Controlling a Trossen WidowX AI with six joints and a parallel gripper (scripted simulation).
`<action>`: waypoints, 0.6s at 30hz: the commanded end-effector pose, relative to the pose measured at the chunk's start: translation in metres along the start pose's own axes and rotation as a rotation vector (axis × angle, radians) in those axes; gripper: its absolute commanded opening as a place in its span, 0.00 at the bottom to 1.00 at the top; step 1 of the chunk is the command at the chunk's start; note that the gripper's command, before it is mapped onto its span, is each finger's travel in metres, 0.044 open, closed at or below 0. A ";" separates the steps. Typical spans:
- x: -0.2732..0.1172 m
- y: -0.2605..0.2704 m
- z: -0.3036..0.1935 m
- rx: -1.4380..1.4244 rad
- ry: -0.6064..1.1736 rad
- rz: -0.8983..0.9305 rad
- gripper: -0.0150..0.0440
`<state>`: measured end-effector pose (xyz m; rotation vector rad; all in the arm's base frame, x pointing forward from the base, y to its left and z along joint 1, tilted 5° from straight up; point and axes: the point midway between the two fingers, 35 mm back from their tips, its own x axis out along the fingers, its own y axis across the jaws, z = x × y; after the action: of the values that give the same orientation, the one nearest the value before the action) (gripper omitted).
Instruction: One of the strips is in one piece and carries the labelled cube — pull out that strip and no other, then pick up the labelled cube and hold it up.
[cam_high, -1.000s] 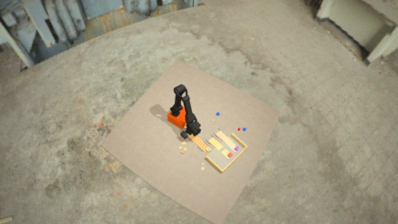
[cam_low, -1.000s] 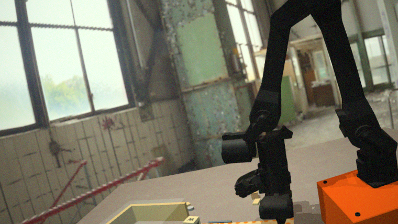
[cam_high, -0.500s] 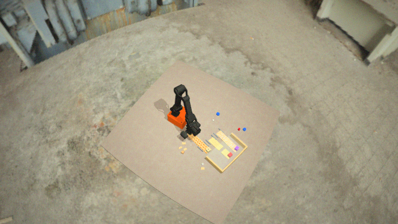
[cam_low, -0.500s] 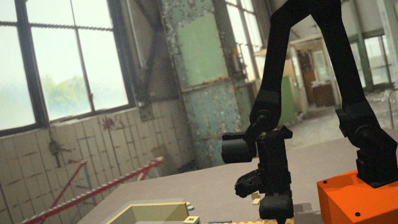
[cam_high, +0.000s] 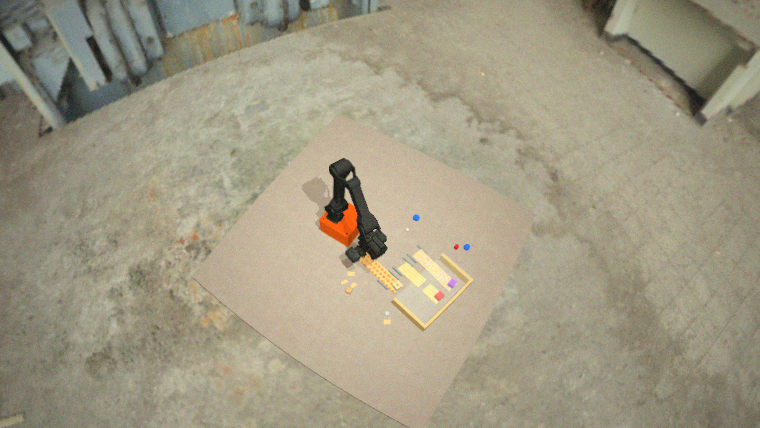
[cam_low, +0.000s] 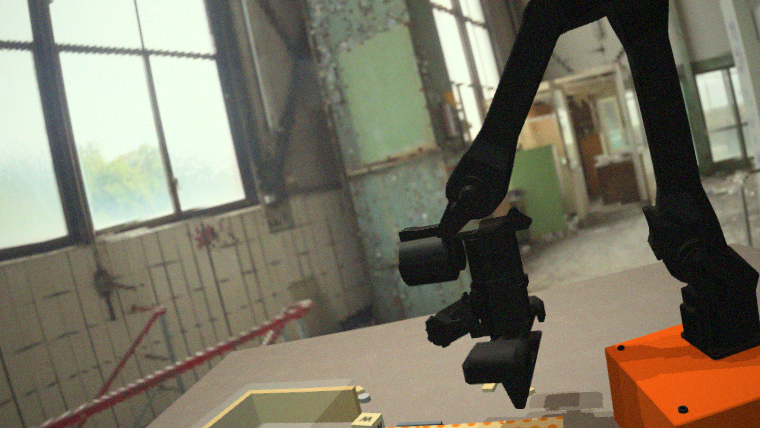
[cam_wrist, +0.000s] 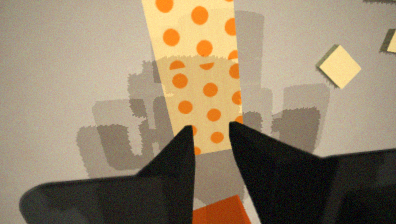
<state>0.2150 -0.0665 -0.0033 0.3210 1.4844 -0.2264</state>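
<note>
An orange-dotted strip (cam_high: 378, 272) (cam_wrist: 200, 31) lies in one piece, mostly outside the walled bay, its near end close to the arm's base. The pale labelled cube (cam_high: 397, 286) (cam_low: 365, 420), marked W, sits on its far end. My gripper (cam_low: 521, 405) (cam_wrist: 210, 130) is partly open and empty, its fingertips above the strip's near end. A plain yellow strip shows as two pieces (cam_high: 412, 274) (cam_high: 429, 292) with a gap; a red cube (cam_high: 439, 295) sits on the farther one. A pale patterned strip (cam_high: 429, 264) carries a purple cube (cam_high: 452, 282).
A low yellow wall (cam_high: 409, 314) (cam_low: 308, 406) bounds the bay. Thin blue-grey rails flank the strips. Small yellow chips lie beside the dotted strip, one a diamond-shaped chip (cam_wrist: 340, 67). Blue pieces (cam_high: 415, 217) (cam_high: 466, 246) and a red one (cam_high: 456, 246) lie beyond. The orange base (cam_high: 336, 228) (cam_low: 643, 388) is close.
</note>
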 end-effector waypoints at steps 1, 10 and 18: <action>-0.002 0.001 0.014 0.037 0.000 -0.002 0.57; -0.007 0.004 0.051 0.037 -0.002 -0.001 0.97; -0.012 0.008 0.083 0.037 -0.005 -0.001 1.00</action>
<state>0.2843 -0.0861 0.0122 0.3493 1.4754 -0.2527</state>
